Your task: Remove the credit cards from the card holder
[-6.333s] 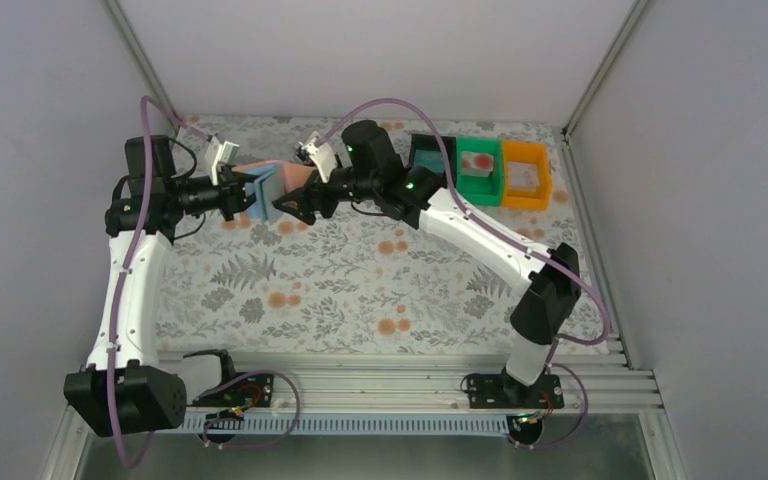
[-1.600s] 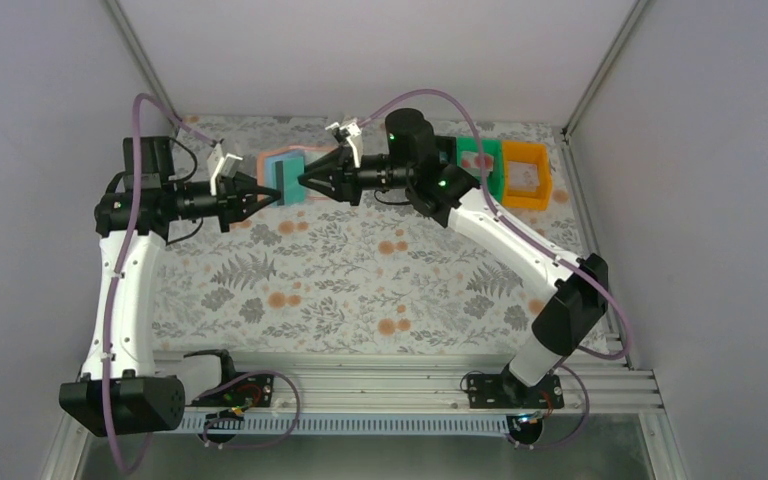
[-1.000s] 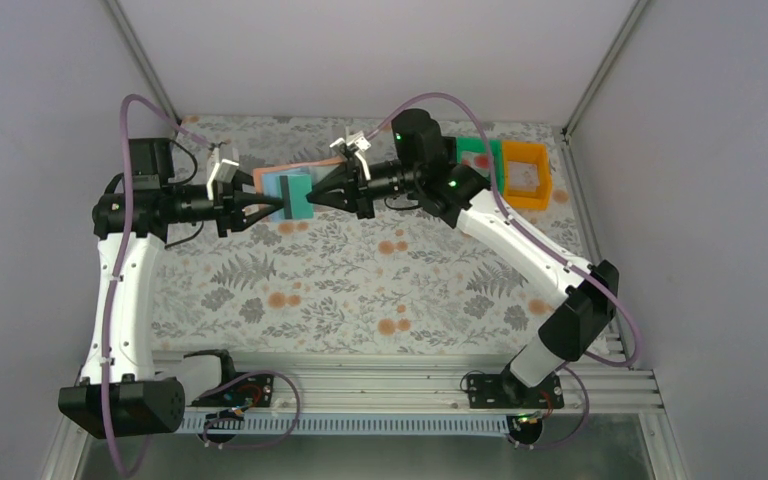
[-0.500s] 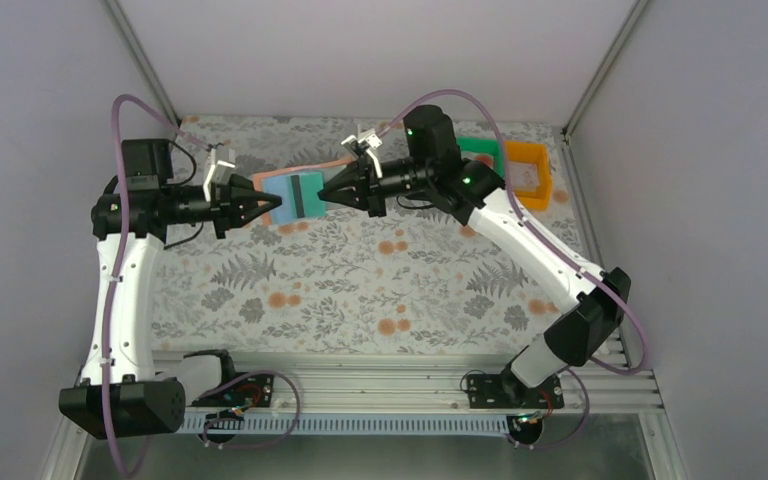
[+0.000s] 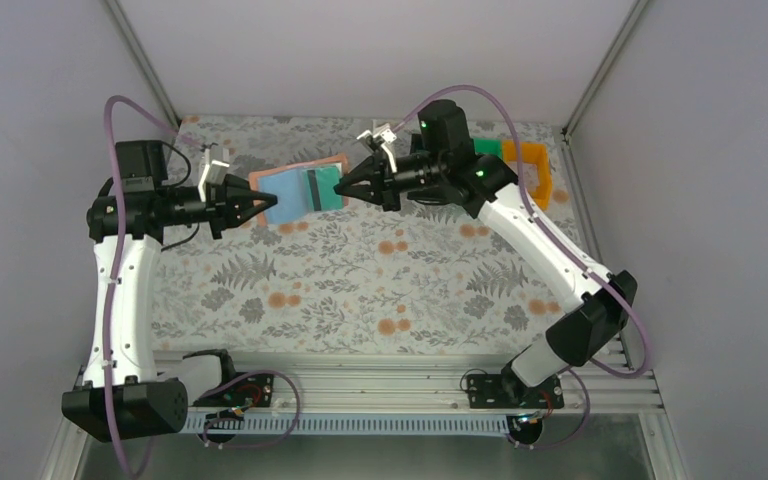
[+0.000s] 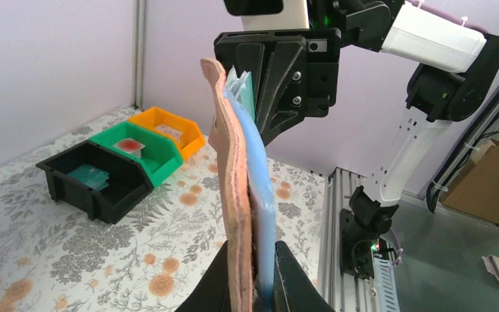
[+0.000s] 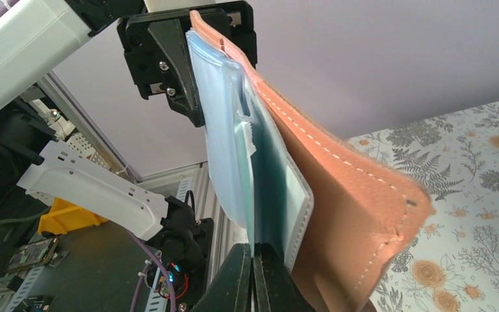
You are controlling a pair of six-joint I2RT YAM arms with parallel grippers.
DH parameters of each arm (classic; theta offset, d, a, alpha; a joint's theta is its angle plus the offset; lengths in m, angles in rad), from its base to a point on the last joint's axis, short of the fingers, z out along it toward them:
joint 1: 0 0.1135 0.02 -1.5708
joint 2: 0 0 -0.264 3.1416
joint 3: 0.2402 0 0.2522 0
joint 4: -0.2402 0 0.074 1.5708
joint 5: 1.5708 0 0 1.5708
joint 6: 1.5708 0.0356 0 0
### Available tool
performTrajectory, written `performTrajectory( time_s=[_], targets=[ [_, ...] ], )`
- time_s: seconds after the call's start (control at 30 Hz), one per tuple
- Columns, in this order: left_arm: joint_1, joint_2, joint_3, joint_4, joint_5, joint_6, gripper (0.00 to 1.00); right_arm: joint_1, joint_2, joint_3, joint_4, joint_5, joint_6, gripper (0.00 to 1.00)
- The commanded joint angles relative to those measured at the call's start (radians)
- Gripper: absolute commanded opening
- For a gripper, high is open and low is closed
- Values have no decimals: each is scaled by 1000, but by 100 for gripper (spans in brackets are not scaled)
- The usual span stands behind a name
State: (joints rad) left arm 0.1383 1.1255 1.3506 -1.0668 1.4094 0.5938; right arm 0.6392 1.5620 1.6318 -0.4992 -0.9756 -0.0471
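Observation:
The card holder (image 5: 285, 190), salmon outside and light blue inside, hangs in the air over the far middle of the table. My left gripper (image 5: 260, 206) is shut on its left edge; the left wrist view has the holder (image 6: 235, 214) edge-on between the gripper (image 6: 255, 291) fingers. My right gripper (image 5: 344, 187) is shut on a teal credit card (image 5: 325, 187) that sticks partly out of the holder's right side. From the right wrist, the teal card (image 7: 268, 182) runs from the pinched gripper (image 7: 255, 261) up into the blue pocket, beside the salmon cover (image 7: 344, 214).
Three bins stand at the far right: black (image 6: 71, 170) with a teal card, green (image 6: 159, 159) with a red-marked white card, orange (image 6: 191, 133) with a whitish card. In the top view the right arm hides the black bin. Frame posts rise at the back corners.
The right gripper has moved right, drawing the teal card partway out of the holder. The left gripper has closed on the holder's left edge and held it.

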Motion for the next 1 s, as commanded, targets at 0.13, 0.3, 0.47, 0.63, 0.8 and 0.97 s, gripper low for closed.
performTrajectory(
  time_s=[0.13, 0.3, 0.47, 0.63, 0.8, 0.97],
  targets=[
    [9, -21, -46, 69, 59, -31, 6, 21, 11, 47, 109, -91, 93, 4],
    [8, -20, -81, 139, 41, -107, 28, 86, 65, 93, 159, -81, 123, 4],
    [7, -22, -86, 137, 46, -101, 39, 109, 94, 132, 142, -68, 122, 4],
    [7, -17, -77, 102, 75, -60, 29, 114, 145, 158, 93, -20, 101, 4],
    [7, -17, -76, 88, 81, -44, 3, 113, 134, 160, 41, -12, 58, 4],
    [8, -17, -74, 78, 87, -30, 2, 73, 70, 111, 89, 5, 83, 10]
  ],
)
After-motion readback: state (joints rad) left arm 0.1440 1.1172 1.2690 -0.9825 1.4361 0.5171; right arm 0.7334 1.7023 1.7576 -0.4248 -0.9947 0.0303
